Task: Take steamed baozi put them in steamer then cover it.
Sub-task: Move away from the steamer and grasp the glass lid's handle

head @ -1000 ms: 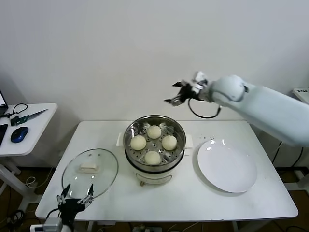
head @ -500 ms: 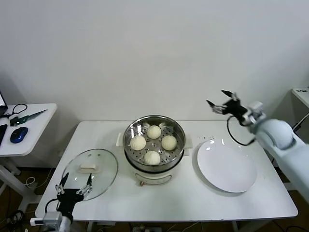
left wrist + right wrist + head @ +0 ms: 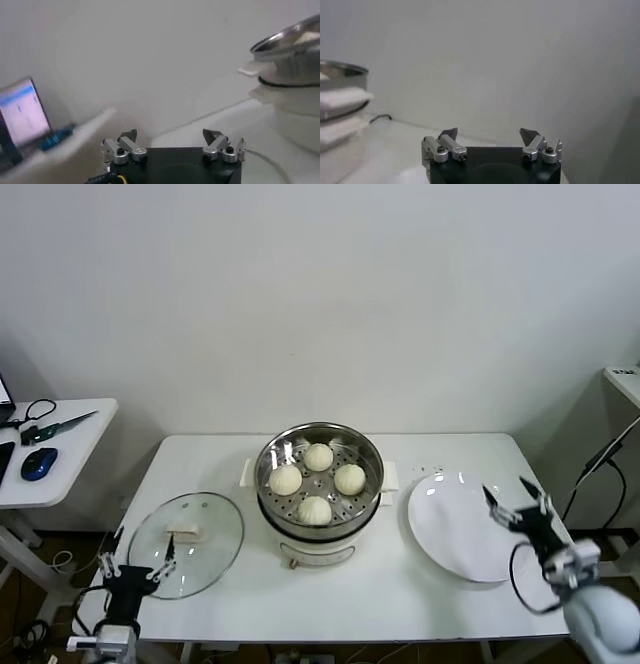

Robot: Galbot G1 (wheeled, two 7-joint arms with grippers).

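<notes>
Jaws spread empty on both: right gripper (image 3: 512, 502) high over plate (image 3: 450, 529), left gripper (image 3: 137, 564) near lid (image 3: 210, 524).

Black pincer (image 3: 489, 135) body, silver screwed finger links.

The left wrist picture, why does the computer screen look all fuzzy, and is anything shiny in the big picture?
Left wrist view: the laptop screen is blurred and so is the steamer at the edge; only the open left gripper looks sharp. Head view: the glass lid and the white plate show small bright glints, and the steamer's metal rim shines.
</notes>
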